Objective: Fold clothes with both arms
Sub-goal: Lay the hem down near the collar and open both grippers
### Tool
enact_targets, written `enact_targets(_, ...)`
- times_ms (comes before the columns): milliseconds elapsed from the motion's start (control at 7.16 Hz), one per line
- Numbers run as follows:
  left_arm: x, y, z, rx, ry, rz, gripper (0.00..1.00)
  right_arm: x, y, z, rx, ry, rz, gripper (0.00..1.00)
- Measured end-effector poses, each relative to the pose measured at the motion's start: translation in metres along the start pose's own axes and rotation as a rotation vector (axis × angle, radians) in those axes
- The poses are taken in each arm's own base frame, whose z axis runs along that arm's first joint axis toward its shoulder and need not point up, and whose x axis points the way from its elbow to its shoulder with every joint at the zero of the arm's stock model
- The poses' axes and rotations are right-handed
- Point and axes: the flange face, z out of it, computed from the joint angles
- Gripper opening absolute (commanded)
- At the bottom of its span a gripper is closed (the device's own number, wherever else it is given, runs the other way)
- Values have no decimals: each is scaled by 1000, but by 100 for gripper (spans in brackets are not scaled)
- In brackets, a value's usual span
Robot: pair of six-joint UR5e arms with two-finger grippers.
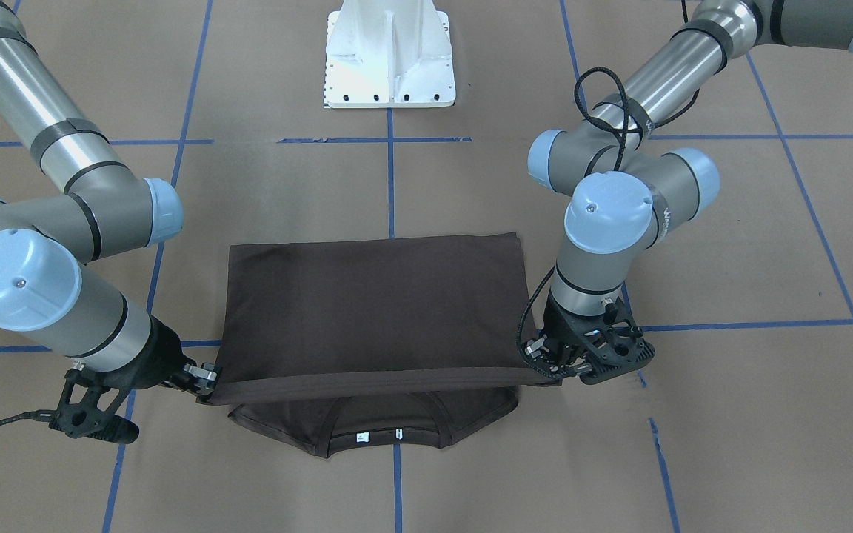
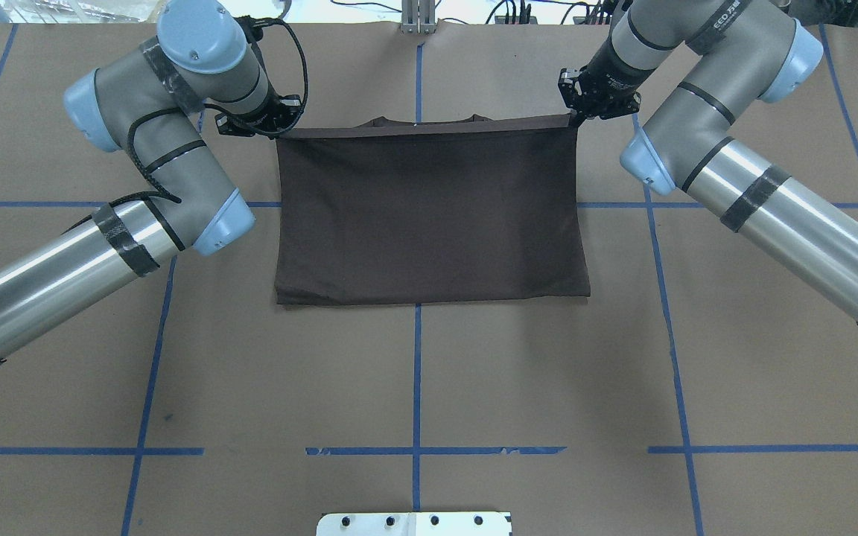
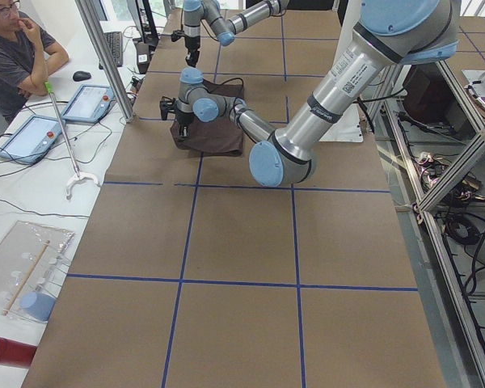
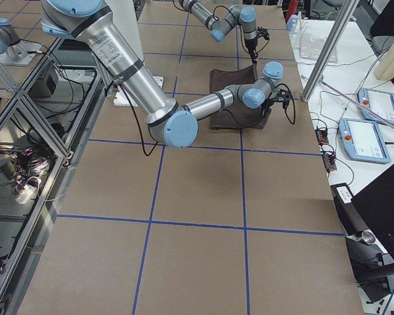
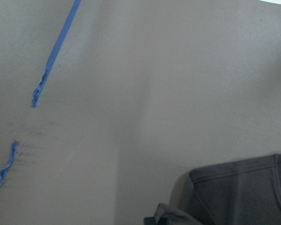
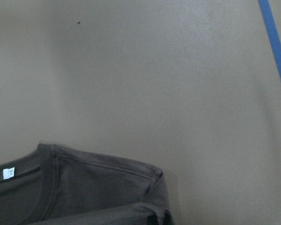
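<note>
The dark brown T-shirt (image 1: 375,303) lies on the table, folded in half, with its top layer drawn over toward the collar (image 1: 386,429). The collar and shoulders stick out from under the taut folded edge. My left gripper (image 1: 545,366) is shut on one corner of that edge, and in the overhead view it (image 2: 269,126) is at the shirt's far left corner. My right gripper (image 1: 204,381) is shut on the other corner (image 2: 574,115). The T-shirt's shoulder shows in the left wrist view (image 5: 239,192). The collar with its white label shows in the right wrist view (image 6: 18,176).
The table is covered in brown paper with a grid of blue tape lines (image 2: 417,372). The white pedestal base (image 1: 389,59) stands on the robot's side. An operator (image 3: 16,48) sits beyond the table's far edge beside tablets (image 3: 85,101).
</note>
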Motion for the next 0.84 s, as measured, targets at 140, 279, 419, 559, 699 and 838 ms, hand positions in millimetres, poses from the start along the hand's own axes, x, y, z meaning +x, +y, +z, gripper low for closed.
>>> enact_targets(140,-2,-2,4,0,-5,-2,0,3,-2,3,3,8,4,0)
enact_targets(279,-2,-2,5,0,-7,-4,0,3,-3,4,6,11,5,0)
enact_targets(419,0,-3,3,1,-5,-13,0,0,-3,4,7,10,3,0)
enact_targets(559,5,-3,0,2,2,-28,0,-5,-2,3,9,8,-1,0)
enact_targets(699,10,-3,-3,3,7,-39,0,-9,-2,2,12,6,-8,0)
enact_targets(838,13,-3,-5,4,11,-49,0,-11,0,2,15,5,-20,0)
